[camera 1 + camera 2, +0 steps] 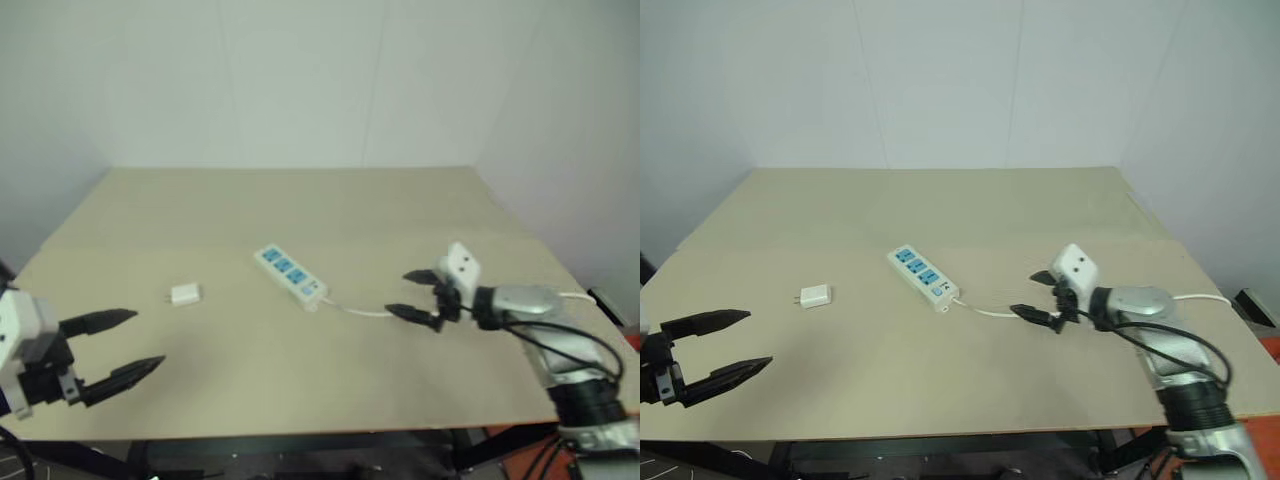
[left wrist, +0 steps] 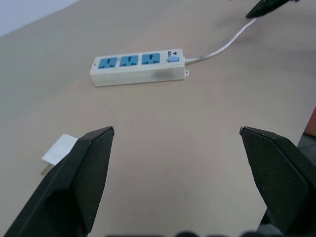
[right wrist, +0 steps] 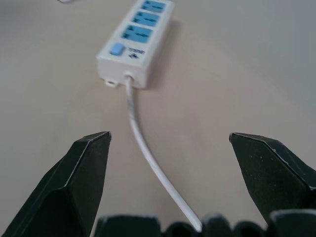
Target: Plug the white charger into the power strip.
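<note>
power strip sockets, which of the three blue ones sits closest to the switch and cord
The end socket of the power strip, right beside the small blue switch where the cord leaves. The other two lie farther along toward the bare end.

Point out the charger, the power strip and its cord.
charger [image 1: 185, 294], left eye view, middle of its white body.
power strip [image 1: 290, 274], left eye view, middle blue socket.
cord [image 3: 148, 154], right wrist view, midway along its white run.
</note>
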You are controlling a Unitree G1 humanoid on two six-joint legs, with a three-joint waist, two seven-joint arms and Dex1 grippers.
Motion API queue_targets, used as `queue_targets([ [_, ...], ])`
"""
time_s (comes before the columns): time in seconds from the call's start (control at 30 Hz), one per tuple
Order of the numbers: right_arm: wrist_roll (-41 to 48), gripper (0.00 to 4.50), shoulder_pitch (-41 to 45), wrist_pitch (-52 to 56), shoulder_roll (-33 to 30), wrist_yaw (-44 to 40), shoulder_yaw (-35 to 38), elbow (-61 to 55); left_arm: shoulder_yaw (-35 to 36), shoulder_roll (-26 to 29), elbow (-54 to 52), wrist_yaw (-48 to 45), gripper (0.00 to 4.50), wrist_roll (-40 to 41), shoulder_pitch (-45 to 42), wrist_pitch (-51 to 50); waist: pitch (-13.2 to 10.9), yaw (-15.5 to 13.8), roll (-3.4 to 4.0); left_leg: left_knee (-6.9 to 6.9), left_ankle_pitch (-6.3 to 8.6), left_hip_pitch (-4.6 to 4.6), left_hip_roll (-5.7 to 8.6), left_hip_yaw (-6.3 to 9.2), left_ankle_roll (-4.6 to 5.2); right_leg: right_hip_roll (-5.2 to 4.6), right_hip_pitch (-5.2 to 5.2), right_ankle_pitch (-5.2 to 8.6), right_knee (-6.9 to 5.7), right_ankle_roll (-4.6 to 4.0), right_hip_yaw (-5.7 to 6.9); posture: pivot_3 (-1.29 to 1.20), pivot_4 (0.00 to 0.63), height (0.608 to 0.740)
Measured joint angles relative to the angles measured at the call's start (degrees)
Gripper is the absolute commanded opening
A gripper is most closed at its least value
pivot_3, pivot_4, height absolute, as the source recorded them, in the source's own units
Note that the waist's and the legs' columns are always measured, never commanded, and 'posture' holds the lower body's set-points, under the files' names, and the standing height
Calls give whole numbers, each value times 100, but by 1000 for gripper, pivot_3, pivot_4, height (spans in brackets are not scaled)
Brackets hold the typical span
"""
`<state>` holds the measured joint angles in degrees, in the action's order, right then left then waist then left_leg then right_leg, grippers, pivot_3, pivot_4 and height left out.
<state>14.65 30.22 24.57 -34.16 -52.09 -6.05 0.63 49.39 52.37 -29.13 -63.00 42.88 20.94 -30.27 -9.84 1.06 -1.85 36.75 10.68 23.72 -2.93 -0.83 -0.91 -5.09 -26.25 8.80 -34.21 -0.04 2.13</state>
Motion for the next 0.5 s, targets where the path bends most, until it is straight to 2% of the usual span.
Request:
queue_targets([
  [0.13, -316, 4500, 274, 0, 721, 249, -569, 429, -36, -5, -2, 55, 4448, 1, -68, -9, 0, -7, 0, 0, -2, 3, 0, 0, 3, 0, 0, 0, 1, 0, 0, 0, 150, 740],
  [0.23, -575, 4500, 498, -30, 1035, 367, -874, 919, -63, -8, 2, 76, 4448, 1, -87, -13, 0, -36, 1, 0, -19, 8, 2, -1, 31, -1, 0, 0, 2, 0, 0, 0, 150, 740],
  [0.47, -1240, 4500, 1150, -392, 1694, 867, -1149, 2330, -145, -21, 13, 104, 4448, 0, -137, -12, 0, -3, 1, 0, -19, 2, -1, 2, 31, 2, 0, 0, -7, -1, 0, 0, 150, 740],
  [0.5, -1309, 4327, 1273, -469, 1768, 919, -1151, 2521, -179, -21, 8, 106, 4485, 2, -172, -12, 0, 6, 1, 0, -19, 0, -1, 2, 31, 2, 0, 0, -8, -1, 0, 0, 150, 740],
])
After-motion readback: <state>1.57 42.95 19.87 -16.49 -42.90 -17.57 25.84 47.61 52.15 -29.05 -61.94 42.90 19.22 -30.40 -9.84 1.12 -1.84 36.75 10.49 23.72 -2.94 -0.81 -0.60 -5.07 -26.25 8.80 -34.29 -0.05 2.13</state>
